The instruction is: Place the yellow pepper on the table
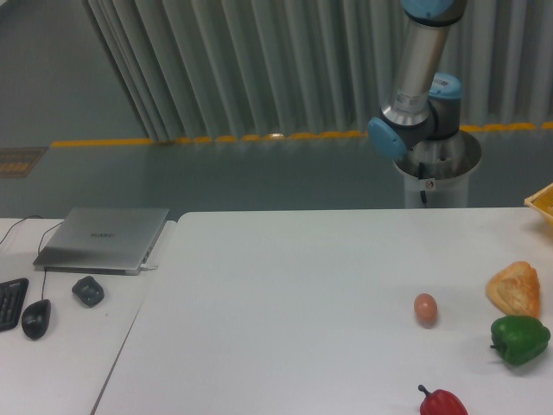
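The yellow pepper is out of view. The large white table (285, 294) fills the lower middle and right of the camera view. Behind its far edge rises the arm (415, 78), a silver tube with blue joints, leaving the frame at the top. Its gripper is to the right of the frame and does not show.
On the table's right side lie an egg (425, 309), a piece of bread (515, 289), a green pepper (519, 339) and a red pepper (442, 403). A yellow bin corner (543, 202) shows at the right edge. The left desk holds a laptop (104, 239), a mouse (35, 318) and a keyboard (9, 303).
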